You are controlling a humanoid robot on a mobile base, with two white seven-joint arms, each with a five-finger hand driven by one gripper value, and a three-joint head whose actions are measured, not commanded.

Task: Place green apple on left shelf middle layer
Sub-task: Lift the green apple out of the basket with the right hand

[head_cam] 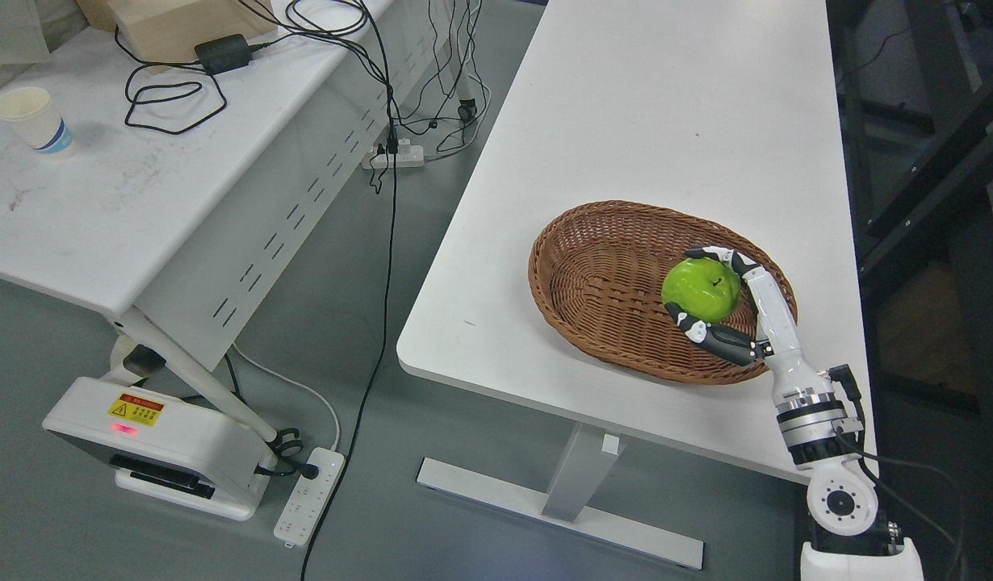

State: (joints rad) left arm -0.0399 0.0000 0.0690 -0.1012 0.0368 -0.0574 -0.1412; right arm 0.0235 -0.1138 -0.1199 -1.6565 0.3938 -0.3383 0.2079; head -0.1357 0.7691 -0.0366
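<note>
A green apple [701, 290] is held at the brown wicker basket [593, 274] on the white table [650, 121]. My right hand [694, 289] reaches in from the lower right over the basket's right side. Its fingers [722, 257] curl over the apple's top and the thumb [706, 332] presses under its near side, so the hand is shut on the apple. I cannot tell how high the apple is or whether it still touches the weave. No shelf shows in this view. The left arm is out of view.
A second white table [101, 194] stands at the left with a paper cup [36, 121], a power adapter [222, 53] and cables. Between the tables the floor carries hanging cables, power strips [307, 504] and a white base unit [153, 444]. Dark racking [924, 202] lies to the right.
</note>
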